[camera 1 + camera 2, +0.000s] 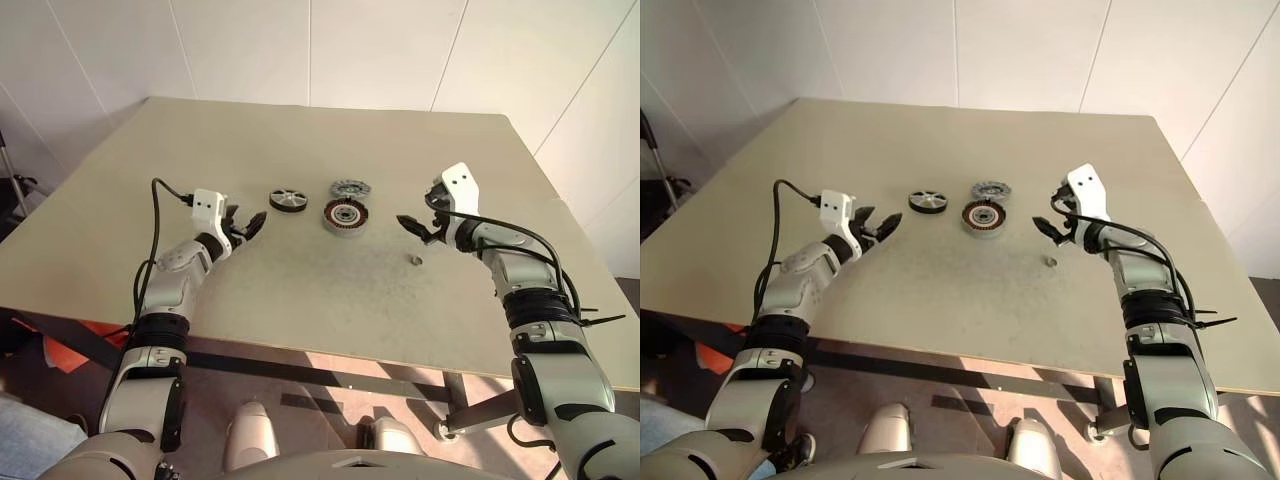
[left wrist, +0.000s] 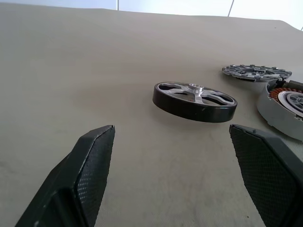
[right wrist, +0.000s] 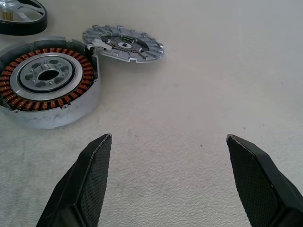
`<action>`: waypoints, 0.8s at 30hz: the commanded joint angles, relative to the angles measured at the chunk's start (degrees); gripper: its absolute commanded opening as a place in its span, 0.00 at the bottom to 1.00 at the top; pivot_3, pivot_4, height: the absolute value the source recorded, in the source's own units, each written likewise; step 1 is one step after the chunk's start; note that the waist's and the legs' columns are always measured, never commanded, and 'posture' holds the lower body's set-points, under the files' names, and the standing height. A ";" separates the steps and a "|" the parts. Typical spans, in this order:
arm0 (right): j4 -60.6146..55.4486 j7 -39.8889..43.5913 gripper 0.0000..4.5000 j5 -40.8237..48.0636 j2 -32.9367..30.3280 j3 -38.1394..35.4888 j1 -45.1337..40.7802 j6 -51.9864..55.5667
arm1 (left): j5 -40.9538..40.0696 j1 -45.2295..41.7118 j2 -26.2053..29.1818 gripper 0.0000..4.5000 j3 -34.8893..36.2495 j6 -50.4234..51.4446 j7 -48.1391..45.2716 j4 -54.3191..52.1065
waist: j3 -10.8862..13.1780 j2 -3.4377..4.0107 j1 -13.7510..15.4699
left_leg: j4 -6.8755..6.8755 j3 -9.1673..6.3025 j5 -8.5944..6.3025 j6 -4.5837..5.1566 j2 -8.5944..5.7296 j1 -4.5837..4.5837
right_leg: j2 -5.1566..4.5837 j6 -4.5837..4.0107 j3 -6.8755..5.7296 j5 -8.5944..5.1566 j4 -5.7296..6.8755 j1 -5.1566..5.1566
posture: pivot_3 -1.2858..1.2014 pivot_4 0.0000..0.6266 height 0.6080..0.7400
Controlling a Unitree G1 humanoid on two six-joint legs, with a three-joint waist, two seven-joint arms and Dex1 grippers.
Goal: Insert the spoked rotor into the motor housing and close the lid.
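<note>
While both grippers hang empty, fingers wide | step: reach for spoked rotor (image 1: 288, 199), upper centre on surface (image 1: 330, 290), left of motor housing (image 1: 345, 215); lid (image 1: 351, 188) behind | next: left gripper (image 1: 246, 225) closes on rim.

Black-rimmed, silver-spoked rotor (image 1: 288, 199), copper-ringed housing (image 1: 345, 216), silver-grey lid (image 1: 350, 187), beige table (image 1: 300, 270).

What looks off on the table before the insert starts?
One stray: a small ring-like metal piece lies alone on the table, near the right gripper, apart from the motor housing. I can't tell what it is. The spoked rotor and the lid lie flat, with no damage visible.
</note>
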 commanded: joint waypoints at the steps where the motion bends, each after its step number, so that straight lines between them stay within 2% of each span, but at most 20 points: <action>1: -2.73 -0.12 0.97 0.92 -0.44 -1.07 -0.80 -0.41 | -0.20 -0.52 0.45 0.91 -0.28 -0.16 -0.41 -2.46 | 0.00 0.00 0.00 | 0.00 0.00 0.00 0.00 0.00 0.00 | 0.00 0.00 0.00 0.00 0.00 0.00 | 0.52 0.00 1.00; 24: -2.45 -0.08 0.97 0.20 -0.07 -0.18 -1.14 -1.24 | -0.27 0.47 -0.38 0.91 -1.83 1.12 -0.73 -4.37 | 0.00 0.00 0.01 | 0.00 0.00 0.00 0.00 0.00 0.00 | 0.00 0.00 0.00 0.00 0.00 0.00 | 0.52 0.00 1.00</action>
